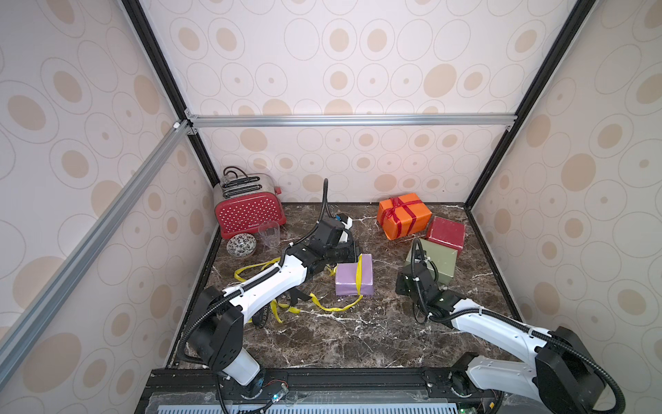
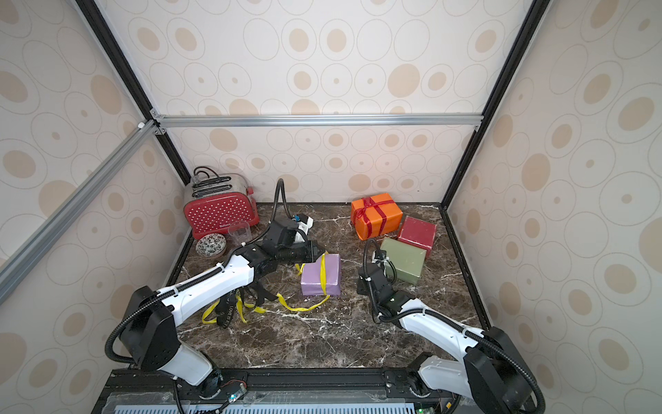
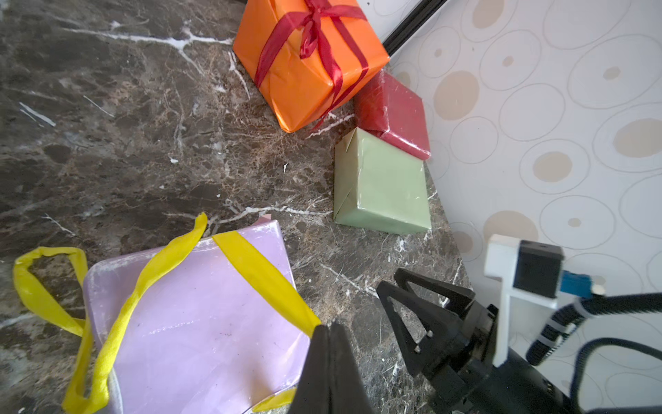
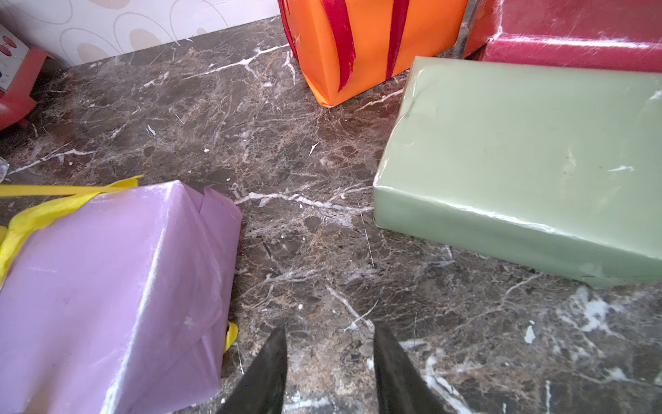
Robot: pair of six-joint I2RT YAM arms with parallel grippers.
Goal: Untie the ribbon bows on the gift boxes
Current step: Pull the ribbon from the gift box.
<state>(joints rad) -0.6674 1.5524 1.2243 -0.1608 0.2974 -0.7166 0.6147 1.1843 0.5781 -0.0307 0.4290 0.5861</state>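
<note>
My left gripper (image 3: 329,331) is shut on a strand of the yellow ribbon (image 3: 265,276) that lies loose across the lilac gift box (image 1: 353,277), above the box's far edge. My right gripper (image 4: 329,333) hangs open over bare table between the lilac box (image 4: 107,286) and the olive green box (image 4: 519,161), holding nothing. The orange box (image 1: 404,215) at the back still carries a tied red bow (image 1: 396,204). A dark red box (image 1: 446,233) beside it is bare. Another yellow ribbon (image 1: 250,269) and a black lettered one (image 1: 263,315) lie loose under my left arm.
A red white-dotted toaster (image 1: 249,211), a clear cup (image 1: 269,234) and a patterned bowl (image 1: 241,245) stand in the back left corner. Walls close the marble table (image 1: 358,333) on three sides. The olive box (image 1: 439,263) sits close to my right wrist.
</note>
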